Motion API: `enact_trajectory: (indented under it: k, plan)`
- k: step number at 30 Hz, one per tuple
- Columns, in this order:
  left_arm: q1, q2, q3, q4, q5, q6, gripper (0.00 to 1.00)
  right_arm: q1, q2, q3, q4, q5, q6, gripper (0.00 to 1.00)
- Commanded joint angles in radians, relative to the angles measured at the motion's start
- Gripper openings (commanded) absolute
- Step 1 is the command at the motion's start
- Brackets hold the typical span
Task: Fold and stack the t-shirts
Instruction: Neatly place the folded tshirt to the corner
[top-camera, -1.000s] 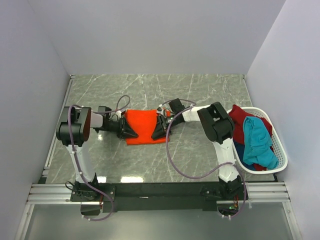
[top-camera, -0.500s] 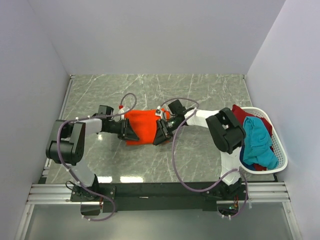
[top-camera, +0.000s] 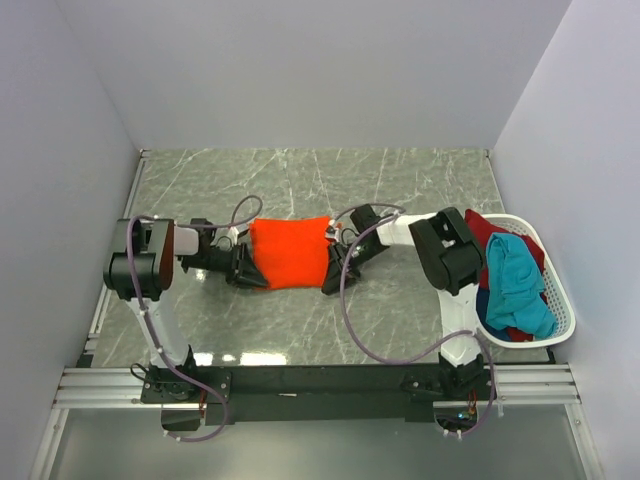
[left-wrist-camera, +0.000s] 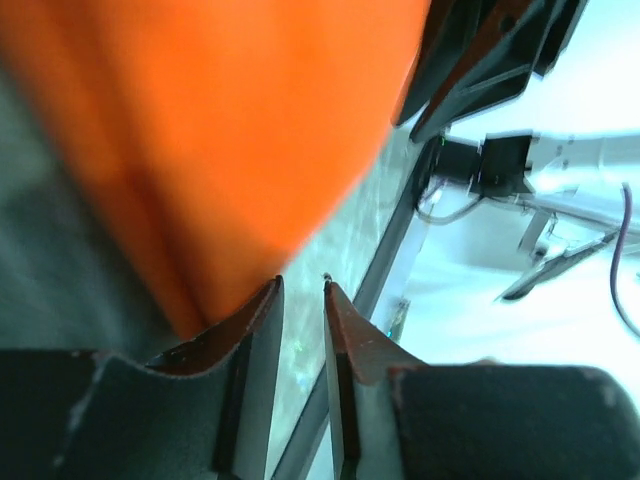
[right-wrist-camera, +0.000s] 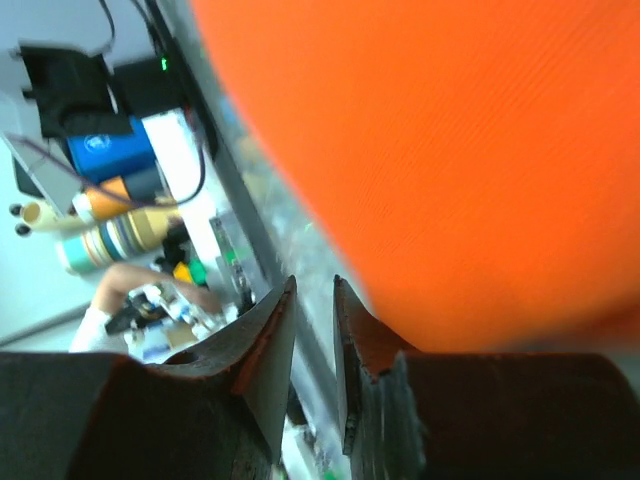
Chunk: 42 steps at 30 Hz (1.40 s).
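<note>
The bright orange t-shirt (top-camera: 290, 252) lies folded into a flat rectangle on the marble table, between my two arms. My left gripper (top-camera: 250, 273) sits low at the shirt's near-left corner. In the left wrist view its jaws (left-wrist-camera: 302, 282) stand slightly apart with only table showing between them, and the orange cloth (left-wrist-camera: 200, 130) is just beside the left finger. My right gripper (top-camera: 333, 276) rests at the near-right corner. Its jaws (right-wrist-camera: 313, 282) are also narrowly open and empty, with orange cloth (right-wrist-camera: 450, 150) next to the right finger.
A white plastic basket (top-camera: 562, 300) stands at the right edge of the table, holding a teal shirt (top-camera: 515, 280), a dark red shirt (top-camera: 482, 232) and a blue one (top-camera: 482, 303). Grey walls close in the table on three sides.
Both grippers have slid toward the near edge along the shirt's sides. The orange shirt still lies flat as a rectangle, and the jaws no longer hold cloth.
</note>
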Motion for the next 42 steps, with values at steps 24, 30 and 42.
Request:
enact_trajectory:
  k: [24,30,42]
  plan:
    - [0.066,0.251,0.43,0.509,-0.261,-0.532,0.31,-0.185,0.33,0.649,0.141,0.287,0.293,0.33]
    - [0.1,0.063,0.432,0.411,-0.286,-0.387,0.44,-0.202,0.126,0.649,0.027,0.381,0.2,0.47]
    - [0.108,-0.562,0.297,0.122,-0.82,-0.205,0.99,0.164,-0.16,0.57,-0.359,1.097,0.081,0.87]
